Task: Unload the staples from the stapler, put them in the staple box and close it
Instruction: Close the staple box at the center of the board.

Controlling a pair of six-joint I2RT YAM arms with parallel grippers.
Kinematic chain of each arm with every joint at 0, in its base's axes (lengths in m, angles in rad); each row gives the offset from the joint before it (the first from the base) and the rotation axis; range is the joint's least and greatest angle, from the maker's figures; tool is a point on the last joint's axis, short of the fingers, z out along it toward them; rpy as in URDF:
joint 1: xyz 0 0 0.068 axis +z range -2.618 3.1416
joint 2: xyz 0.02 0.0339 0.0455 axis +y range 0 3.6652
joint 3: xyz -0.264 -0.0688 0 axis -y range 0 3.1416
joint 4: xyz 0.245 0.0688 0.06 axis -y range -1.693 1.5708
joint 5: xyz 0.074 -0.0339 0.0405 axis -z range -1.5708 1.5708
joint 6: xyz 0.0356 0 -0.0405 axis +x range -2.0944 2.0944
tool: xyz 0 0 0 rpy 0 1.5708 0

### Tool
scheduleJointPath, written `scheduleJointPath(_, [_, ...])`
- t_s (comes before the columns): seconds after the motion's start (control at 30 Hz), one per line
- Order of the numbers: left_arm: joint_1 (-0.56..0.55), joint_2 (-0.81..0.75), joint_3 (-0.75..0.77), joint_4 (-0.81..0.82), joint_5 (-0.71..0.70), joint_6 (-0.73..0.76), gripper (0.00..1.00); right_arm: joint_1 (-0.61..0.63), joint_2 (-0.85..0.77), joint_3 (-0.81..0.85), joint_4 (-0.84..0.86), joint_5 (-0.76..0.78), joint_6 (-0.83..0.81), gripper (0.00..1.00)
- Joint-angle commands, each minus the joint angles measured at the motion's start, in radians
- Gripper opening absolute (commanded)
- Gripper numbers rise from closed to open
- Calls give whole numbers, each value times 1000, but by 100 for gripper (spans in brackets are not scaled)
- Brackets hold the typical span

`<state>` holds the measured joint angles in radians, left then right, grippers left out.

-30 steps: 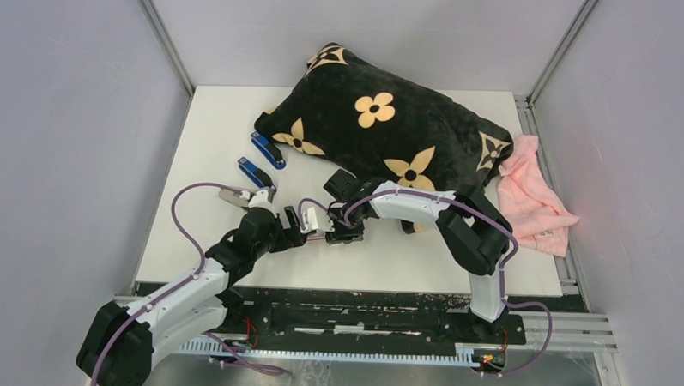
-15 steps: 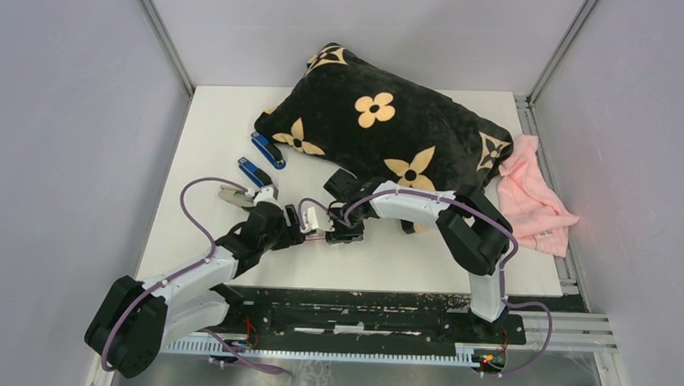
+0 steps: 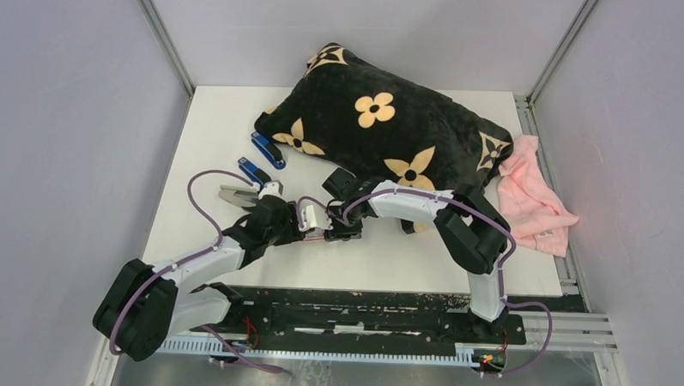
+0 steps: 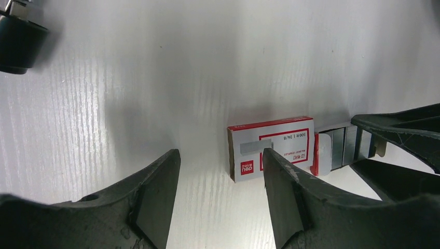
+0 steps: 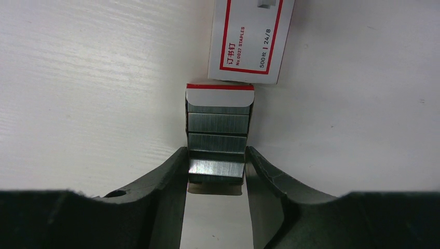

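I'd guess it's mostly done. The small silver-grey metal stapler with a black base (image 3: 234, 195) lies alone on the white table (image 3: 203, 128), left of both arms, but it's too tiny in the top view to tell if it's empty. Both wrist views show the right gripper (image 5: 216, 154) pinched onto the shiny grey staple blocks (image 5: 218, 127), right at the small red-and-white cardboard box (image 4: 272, 145). The left gripper (image 4: 220, 155) gapes wide and holds nothing.

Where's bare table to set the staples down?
Bare: far-left table corner, bordered by pillow and blue staplers; near-edge strip in front of the pillow. Crowded: centre-left, where open left gripper, right gripper clamping the staples, staple box and stapler bunch together.
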<state>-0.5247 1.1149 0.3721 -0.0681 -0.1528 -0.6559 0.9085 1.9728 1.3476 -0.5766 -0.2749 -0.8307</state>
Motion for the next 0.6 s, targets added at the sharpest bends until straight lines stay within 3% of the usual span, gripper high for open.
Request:
scheduleJointPath(0.0, [5, 50, 12, -33, 12, 57, 66, -3, 22, 47, 18, 16, 5, 48])
scheduleJointPath(0.57, [4, 135, 35, -25, 69, 90, 60, -15, 38, 75, 19, 17, -1, 48])
